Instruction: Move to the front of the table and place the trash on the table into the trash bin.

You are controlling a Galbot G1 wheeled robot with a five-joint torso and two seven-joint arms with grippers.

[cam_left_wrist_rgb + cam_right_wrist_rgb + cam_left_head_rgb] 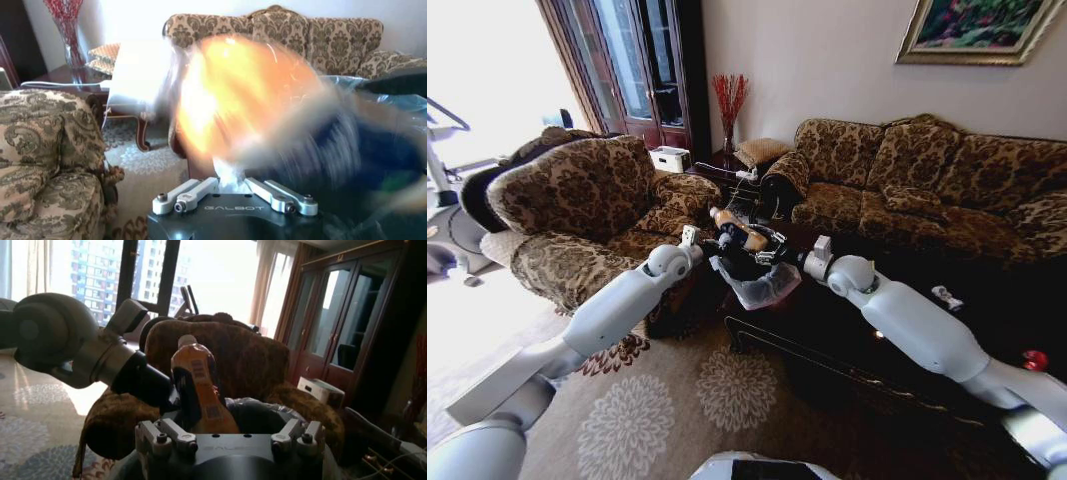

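the robot stood at the end of the table [987, 330], with both arms reaching in over the trash bin [765, 292], which the left gripper held up just beside the table's near corner, its pale bag liner open at the top. the left gripper [717, 240] looked clamped on the bin's rim, close by the bottle [730, 222], an orange one with a whitish cap: in the left wrist view the finger links drew together under a close, smeared orange shape, and the right wrist view showed the dark left hand beyond the bottle, at the bin's rim. the right gripper [773, 252] hung next to it over the bin with its jaws opening to let go, the bottle rising in the gap between them without either side touching it, as far as could be seen. the bottle was above the bin's mouth, tilted, and not yet inside. the step in hand seemed to be the drop, and doing it well probably meant bringing the bottle squarely over the middle of the liner and low enough that it could not glance off the rim, then letting go cleanly (the left arm was crowding the same space, so it likely needed to keep clear of the fall). a red can [1034, 360] lay at the far right of the table, well apart from the bin, so the task was judged only partly done.
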